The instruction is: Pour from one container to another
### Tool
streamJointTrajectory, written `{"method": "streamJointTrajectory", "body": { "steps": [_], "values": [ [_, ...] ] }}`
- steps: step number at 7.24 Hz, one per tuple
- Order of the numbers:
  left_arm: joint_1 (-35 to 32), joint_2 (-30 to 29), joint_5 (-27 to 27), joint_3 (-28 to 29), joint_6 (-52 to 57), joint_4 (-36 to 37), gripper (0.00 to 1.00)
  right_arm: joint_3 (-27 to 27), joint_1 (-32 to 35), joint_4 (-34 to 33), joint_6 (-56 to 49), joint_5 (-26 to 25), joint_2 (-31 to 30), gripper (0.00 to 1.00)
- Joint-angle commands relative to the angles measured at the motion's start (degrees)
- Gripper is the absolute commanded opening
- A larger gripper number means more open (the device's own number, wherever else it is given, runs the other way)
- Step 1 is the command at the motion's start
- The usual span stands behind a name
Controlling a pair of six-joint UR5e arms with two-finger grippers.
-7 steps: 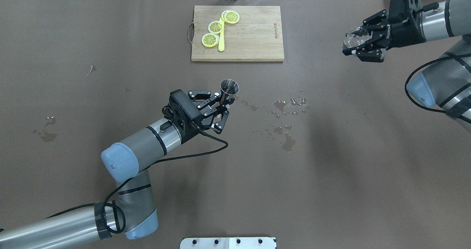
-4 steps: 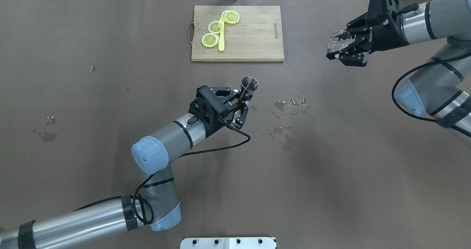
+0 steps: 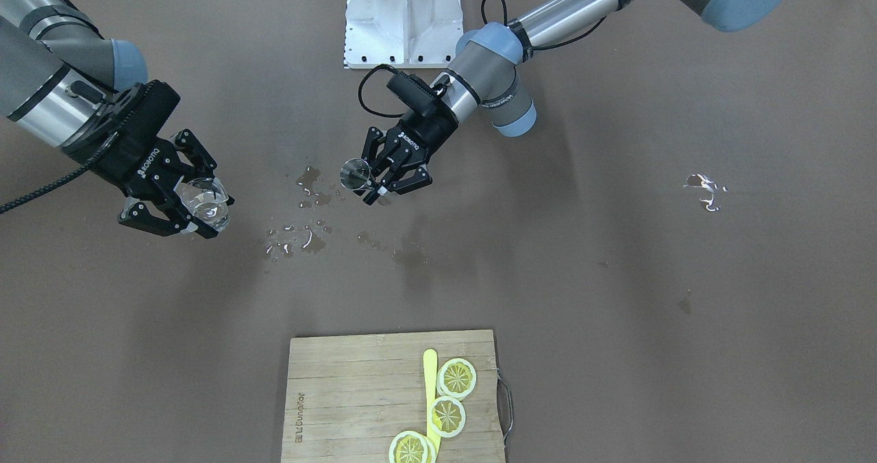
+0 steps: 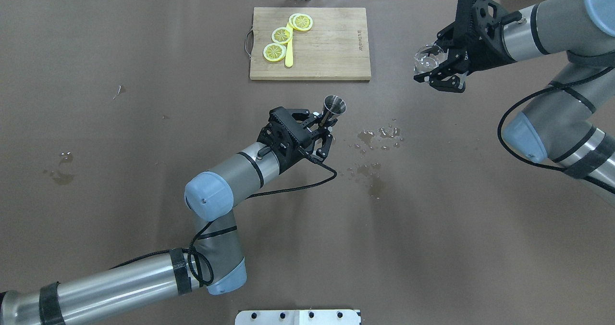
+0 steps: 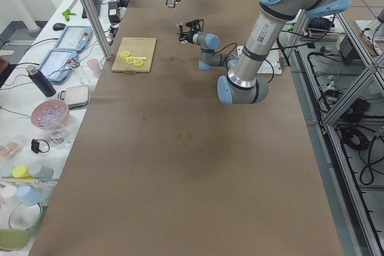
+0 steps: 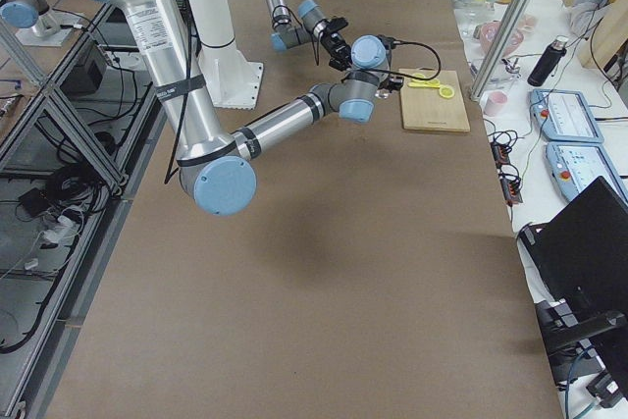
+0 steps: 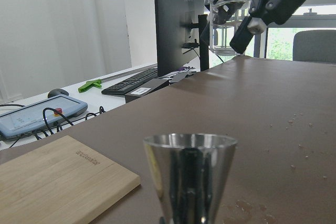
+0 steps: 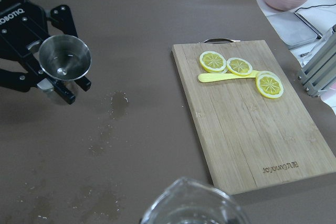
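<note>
Seen from overhead, the left fingers [image 4: 327, 141] are clenched on the narrow waist of the jigger [image 4: 335, 106], holding the steel piece clear of the brown worktop [image 4: 144, 123] just above the centre of the frame. Its open cone faces up. In the left wrist view it stands upright, and the right wrist view shows bare, shiny metal inside the upper cup.

At the upper right of the overhead frame, the right fingers [image 4: 444, 83] are grasping the tumbler [image 4: 427, 58], one on each side of its clear wall, and it too is lifted off the worktop. The glass juts out toward the left of the frame, well apart from the jigger. In the left wrist view it hangs high at the upper right, above the level of the jigger's rim. Whether it holds any liquid cannot be made out.

Wet patches [image 4: 377, 135] glisten on the worktop just right of the jigger, in the stretch between the two arms. A smaller damp mark [image 4: 60, 171] lies far off toward the left edge.

A wooden cutting board [image 4: 331, 46] sits at the top centre of the overhead frame, with a wire handle on its left side. Three lemon slices [image 4: 282, 35] and a yellow utensil [image 4: 289, 53] lie on its left part.
</note>
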Motion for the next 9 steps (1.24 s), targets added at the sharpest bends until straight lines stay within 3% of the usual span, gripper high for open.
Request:
{"method": "streamJointTrajectory", "body": {
  "steps": [1,4,6,9],
  "values": [
    [-0.1,0.1,0.1,-0.1,0.6,0.0,0.00,0.2,-1.4,-5.6,-4.5,-0.7,2.3,0.00],
    [-0.1,0.3,0.1,-0.2,0.6,-0.3,0.00,1.6,-3.6,-13.0,-5.7,-1.2,5.4,0.00],
    [-0.1,0.2,0.1,-0.3,0.6,-0.3,0.00,6.9,-7.2,-20.7,-7.4,-4.9,5.6,0.00],
    [0.0,0.3,0.1,-0.5,0.7,-0.3,0.00,7.2,-8.4,-25.7,-11.4,-6.3,7.4,0.00]
  ]
}}
